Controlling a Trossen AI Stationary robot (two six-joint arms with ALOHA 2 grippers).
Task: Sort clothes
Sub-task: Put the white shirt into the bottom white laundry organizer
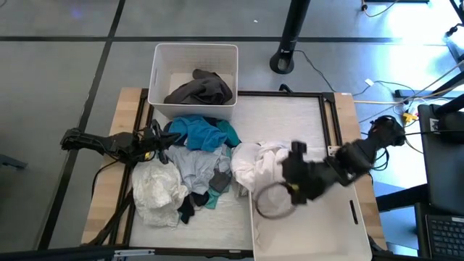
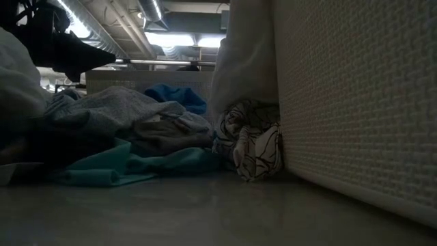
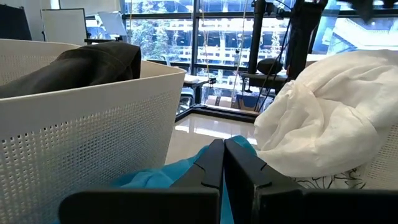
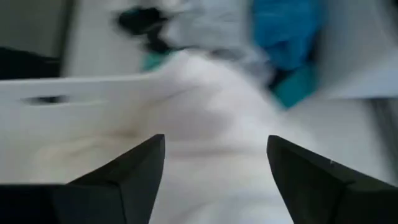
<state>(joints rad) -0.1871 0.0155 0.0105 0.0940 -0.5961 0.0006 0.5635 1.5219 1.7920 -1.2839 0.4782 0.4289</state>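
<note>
The clothes lie heaped on the table's left half: a teal-blue garment point(image 1: 199, 134), a pale grey one point(image 1: 190, 163), a crumpled white one point(image 1: 156, 190), and dark point(image 1: 186, 208) and teal point(image 1: 217, 183) socks. A dark grey garment point(image 1: 201, 88) lies in the far bin point(image 1: 161, 61). A white garment point(image 1: 257, 163) hangs over the far left corner of the near right bin point(image 1: 341, 232). My right gripper point(image 4: 214, 146) hovers open above this white garment point(image 4: 205, 124), touching nothing. My left gripper point(image 3: 222, 163) is shut and level at the left, just over the teal-blue garment point(image 3: 155, 180).
A grey-white patterned cloth point(image 2: 252, 143) lies bunched against the near bin's wall point(image 2: 355, 102) in the low view. A raised frame point(image 1: 330, 119) borders the mat. Bare mat shows between the far bin and the right edge point(image 1: 290, 119).
</note>
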